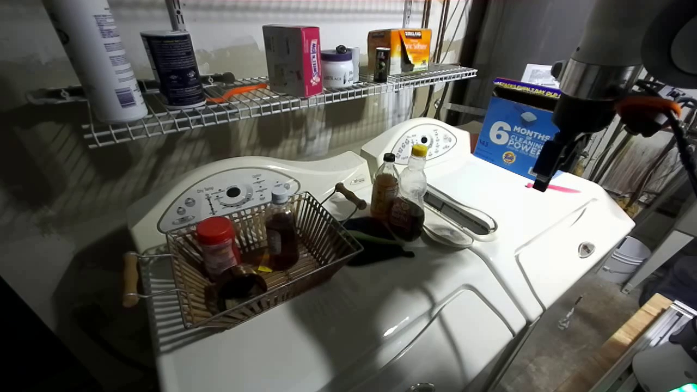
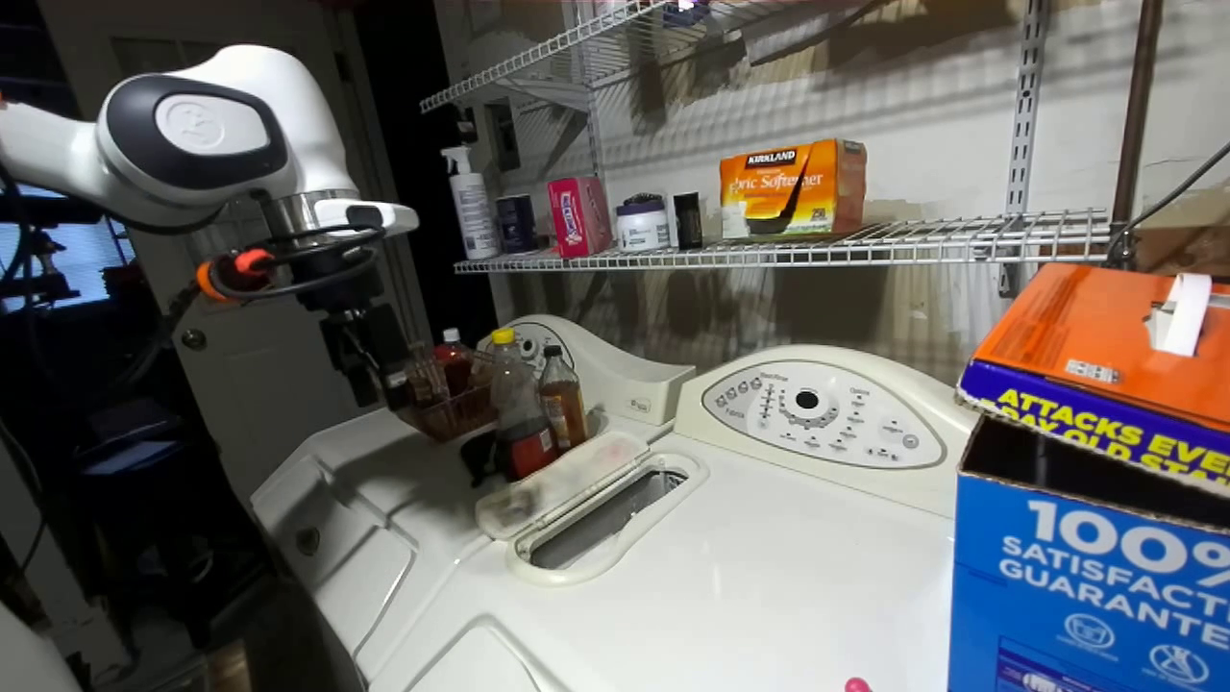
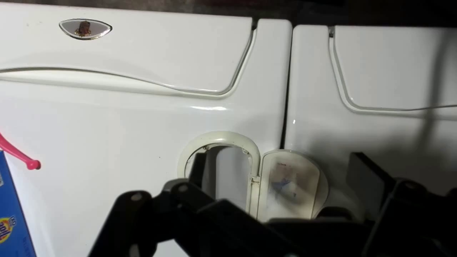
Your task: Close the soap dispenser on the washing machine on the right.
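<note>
The soap dispenser (image 1: 449,235) on the washing machine (image 1: 528,212) is open. Its narrow white flap is folded outward beside the dark slot, towards the neighbouring machine. The open flap and slot also show in an exterior view (image 2: 562,487) on the washing machine (image 2: 759,567). In the wrist view the soap dispenser flap (image 3: 291,185) and slot lie below the fingers, their near part hidden by the gripper (image 3: 280,164). The gripper is wide open and empty. It hangs above the machine tops in both exterior views (image 1: 544,177) (image 2: 380,384), apart from the flap.
Two bottles, one yellow-capped (image 1: 411,201) and one black-capped (image 1: 385,188), stand right beside the flap. A wire basket (image 1: 326,272) with bottles and a jar sits on the neighbouring machine. A blue box (image 2: 1076,577) and a pink object (image 3: 21,157) lie on the washing machine. A wire shelf (image 2: 922,252) runs behind.
</note>
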